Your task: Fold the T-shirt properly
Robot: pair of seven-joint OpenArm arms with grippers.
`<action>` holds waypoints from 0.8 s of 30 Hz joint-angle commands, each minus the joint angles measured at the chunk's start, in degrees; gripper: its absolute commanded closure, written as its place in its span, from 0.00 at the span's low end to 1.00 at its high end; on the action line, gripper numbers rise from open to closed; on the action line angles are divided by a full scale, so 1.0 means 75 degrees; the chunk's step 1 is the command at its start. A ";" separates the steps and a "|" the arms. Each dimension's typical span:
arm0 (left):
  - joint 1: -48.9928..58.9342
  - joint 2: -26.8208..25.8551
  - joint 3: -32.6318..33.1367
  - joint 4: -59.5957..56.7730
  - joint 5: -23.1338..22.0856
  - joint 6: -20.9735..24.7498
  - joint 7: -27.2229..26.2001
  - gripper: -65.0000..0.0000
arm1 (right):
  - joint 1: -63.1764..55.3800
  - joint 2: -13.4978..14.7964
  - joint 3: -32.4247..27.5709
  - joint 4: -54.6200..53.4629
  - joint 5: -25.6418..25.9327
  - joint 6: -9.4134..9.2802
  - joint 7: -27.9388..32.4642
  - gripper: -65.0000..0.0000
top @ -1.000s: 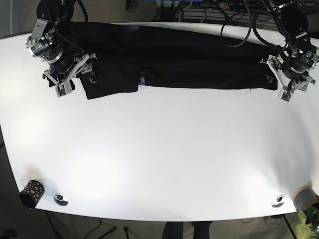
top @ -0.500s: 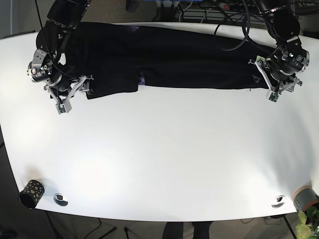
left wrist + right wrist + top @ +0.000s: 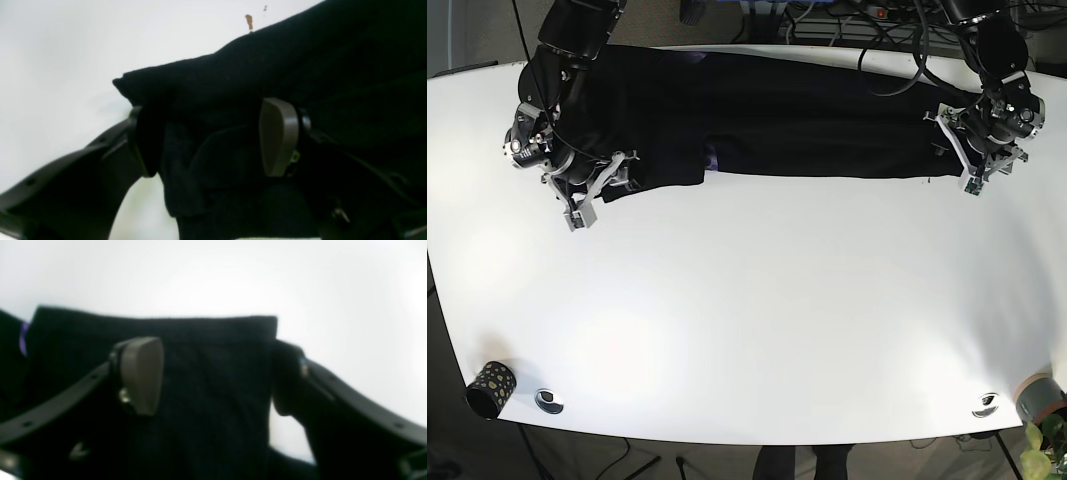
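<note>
The black T-shirt (image 3: 807,120) lies stretched along the far edge of the white table (image 3: 757,300). My left gripper (image 3: 968,165) is at the shirt's right end. In the left wrist view this gripper (image 3: 211,140) stands open, its fingers (image 3: 278,136) straddling a bunched corner of the T-shirt (image 3: 333,60). My right gripper (image 3: 595,195) is at the flap that hangs down on the left. The right wrist view shows that gripper (image 3: 213,378) open, one pad (image 3: 141,373) on top of the T-shirt (image 3: 213,336) and the other beyond its edge.
A patterned cup (image 3: 489,388) and a small metal disc (image 3: 549,400) sit at the near left corner. Another disc (image 3: 987,404), a grey roll (image 3: 1037,395) and a plant (image 3: 1047,440) are at the near right. Cables (image 3: 857,20) run behind the table.
Both arms have closed in on the shirt. The right gripper slid right onto the left flap, and the left gripper moved left onto the shirt's right end. The shirt has stayed put.
</note>
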 commanded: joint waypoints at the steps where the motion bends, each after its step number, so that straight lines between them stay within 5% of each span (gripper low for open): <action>1: -0.0047 -0.0110 0.0004 -0.0100 0.0055 0.0016 -0.0006 0.38 | 0.0074 0.0015 -0.0003 0.0016 0.0068 -0.0009 0.0053 0.55; 5: -0.0058 -0.0216 0.0004 -0.0452 0.0043 0.0016 -0.0006 0.38 | 0.0074 0.0004 -0.0003 0.0052 0.0080 0.0003 0.0112 0.92; 7: -0.0093 -0.0216 0.0004 -0.0616 0.0043 0.0016 -0.0111 0.38 | 0.0074 0.0004 -0.0003 0.0145 0.0138 0.0003 0.0112 1.00; 24: -0.0140 -0.0216 0.0004 -0.1038 0.0055 0.0016 -0.0533 0.38 | -0.2129 -0.0114 0.0044 0.3685 0.0150 0.0003 0.0077 1.00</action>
